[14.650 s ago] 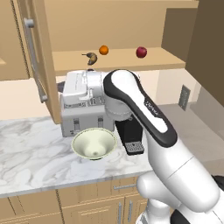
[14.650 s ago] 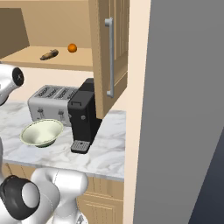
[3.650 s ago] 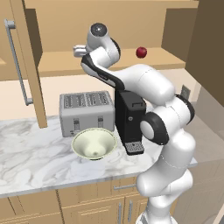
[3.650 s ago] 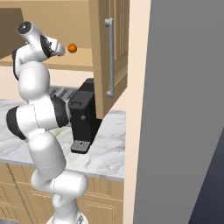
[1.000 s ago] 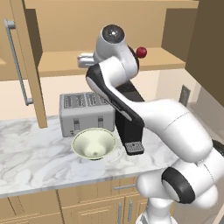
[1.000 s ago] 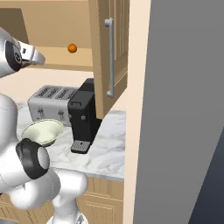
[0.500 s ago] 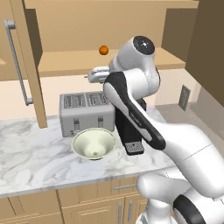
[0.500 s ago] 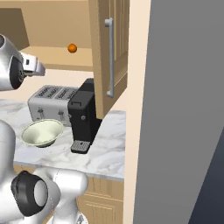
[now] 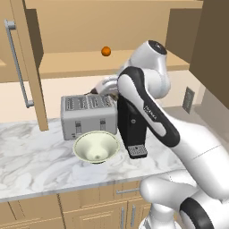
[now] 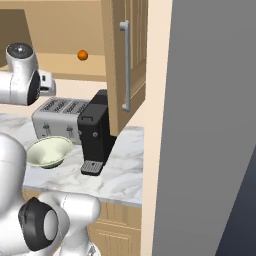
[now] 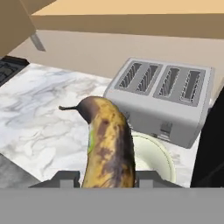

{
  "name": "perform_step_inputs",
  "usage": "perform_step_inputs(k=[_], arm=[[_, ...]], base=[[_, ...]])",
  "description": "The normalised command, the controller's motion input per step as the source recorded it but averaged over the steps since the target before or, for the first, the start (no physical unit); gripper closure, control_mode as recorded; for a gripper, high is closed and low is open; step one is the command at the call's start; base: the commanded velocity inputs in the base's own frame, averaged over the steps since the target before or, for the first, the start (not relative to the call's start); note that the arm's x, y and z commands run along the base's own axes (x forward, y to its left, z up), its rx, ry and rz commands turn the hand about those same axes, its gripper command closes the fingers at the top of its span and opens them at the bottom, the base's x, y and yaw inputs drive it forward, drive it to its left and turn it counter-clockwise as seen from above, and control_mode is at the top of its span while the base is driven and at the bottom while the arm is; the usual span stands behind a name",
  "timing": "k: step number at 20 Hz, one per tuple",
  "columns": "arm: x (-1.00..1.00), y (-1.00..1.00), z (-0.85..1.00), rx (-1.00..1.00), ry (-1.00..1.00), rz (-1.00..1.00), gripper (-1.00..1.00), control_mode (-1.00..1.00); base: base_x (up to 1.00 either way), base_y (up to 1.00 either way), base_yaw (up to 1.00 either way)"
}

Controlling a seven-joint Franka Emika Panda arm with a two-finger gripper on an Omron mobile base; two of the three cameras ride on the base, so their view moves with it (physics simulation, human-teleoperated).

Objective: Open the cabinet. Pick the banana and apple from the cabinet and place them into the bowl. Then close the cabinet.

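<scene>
On the left the cabinet (image 9: 22, 58) door stood open, the tool (image 11: 107, 177) gripped the banana (image 11: 107, 148) between its fingers above the toaster (image 9: 87, 115) and the bowl (image 9: 96, 146) on the marble surface (image 9: 31, 156), with the coffee machine (image 10: 95, 132) to the right.

Silver four-slot toaster (image 9: 88, 115) on marble counter (image 9: 31, 154), black coffee machine (image 10: 95, 137) beside it, orange ball (image 9: 106, 51) on shelf

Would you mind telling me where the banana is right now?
In the hand view the banana is clamped in the gripper, carried above the toaster and the bowl on the marble counter.
</scene>
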Motion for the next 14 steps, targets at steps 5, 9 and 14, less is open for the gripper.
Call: perform_step_inputs(k=[5,9,14], arm=[[0.0,0.12,-0.33,-0.12,0.19,0.1,1.0,-1.0],[0.0,0.23,-0.43,-0.18,0.13,0.07,1.0,-1.0],[0.0,0.27,-0.41,-0.19,0.07,0.03,1.0,-1.0]], base=[[0.0,0.0,0.0],[0.0,0.0,0.0],[0.0,0.0,0.0]])
